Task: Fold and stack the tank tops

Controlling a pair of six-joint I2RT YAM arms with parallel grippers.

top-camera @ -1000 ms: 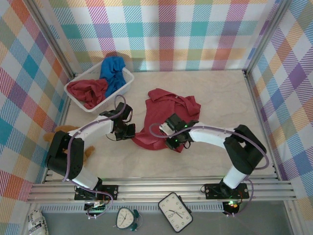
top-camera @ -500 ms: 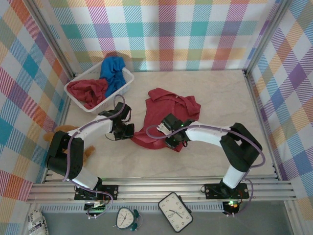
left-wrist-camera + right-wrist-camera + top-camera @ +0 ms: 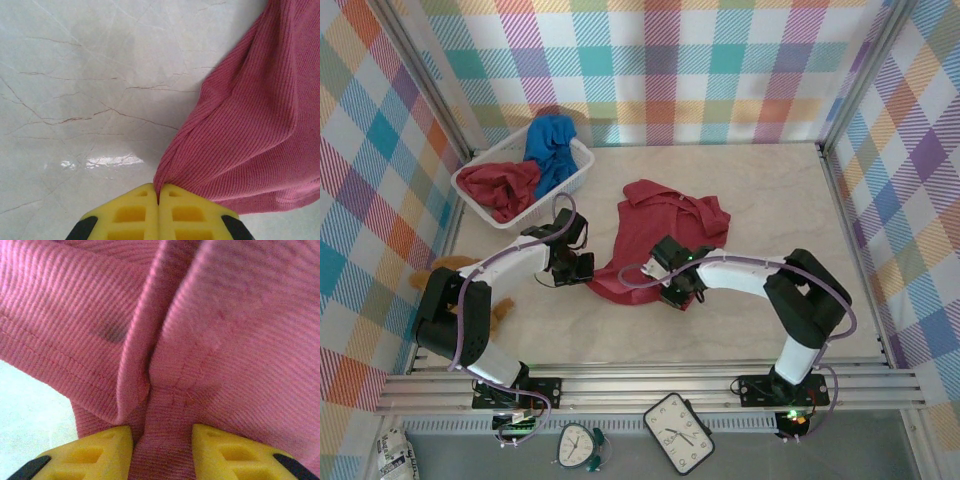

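My left gripper [image 3: 158,194] pinches the red top [image 3: 250,125] at its left corner. Right gripper [image 3: 162,436] straddles a fold of it; whether it clamps, I cannot tell.

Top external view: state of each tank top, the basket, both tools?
Red tank top on table: crumpled, unfolded
Red tank top in basket: bunched
Blue tank top: bunched in basket
Basket: upright, holding two tops
Left tool: shut on cloth edge
Right tool: astride cloth fold

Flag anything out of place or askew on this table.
The dark red tank top on the table lies crumpled, not flat, one edge pinched in the left fingers. A brown teddy bear sits at the table's left edge, odd beside laundry.
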